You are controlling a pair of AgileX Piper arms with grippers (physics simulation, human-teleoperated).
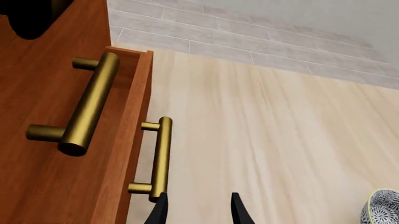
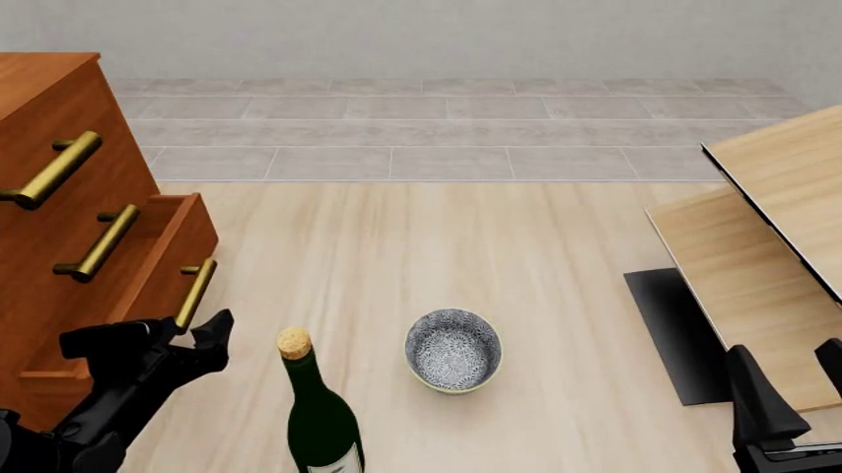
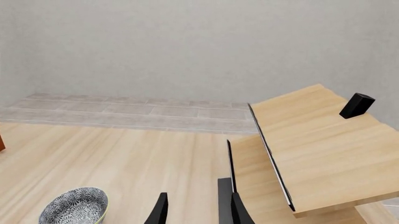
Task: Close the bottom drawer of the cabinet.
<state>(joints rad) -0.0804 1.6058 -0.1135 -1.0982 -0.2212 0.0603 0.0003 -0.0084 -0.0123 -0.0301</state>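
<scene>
The cabinet [image 2: 46, 99] stands at the left, reddish-brown with three brass bar handles. The bottom drawer [image 2: 156, 264] sticks out to the right, past the two drawers above, and carries the lowest handle [image 2: 197, 293] on its front. My left gripper [image 2: 172, 340] is open and empty, just in front of and below that handle, apart from it. In the left wrist view the drawer [image 1: 134, 130] shows edge-on. Its handle [image 1: 160, 158] ends right by one fingertip of the left gripper [image 1: 198, 209]. My right gripper [image 2: 790, 379] is open and empty at the far right, also in its wrist view [image 3: 198, 210].
A dark green wine bottle [image 2: 314, 404] with a cork stands next to the left gripper. A patterned bowl [image 2: 453, 349] lies mid-floor, also in the right wrist view [image 3: 74, 205]. Pale light-wood furniture [image 2: 776, 187] with a black base [image 2: 671, 335] fills the right side.
</scene>
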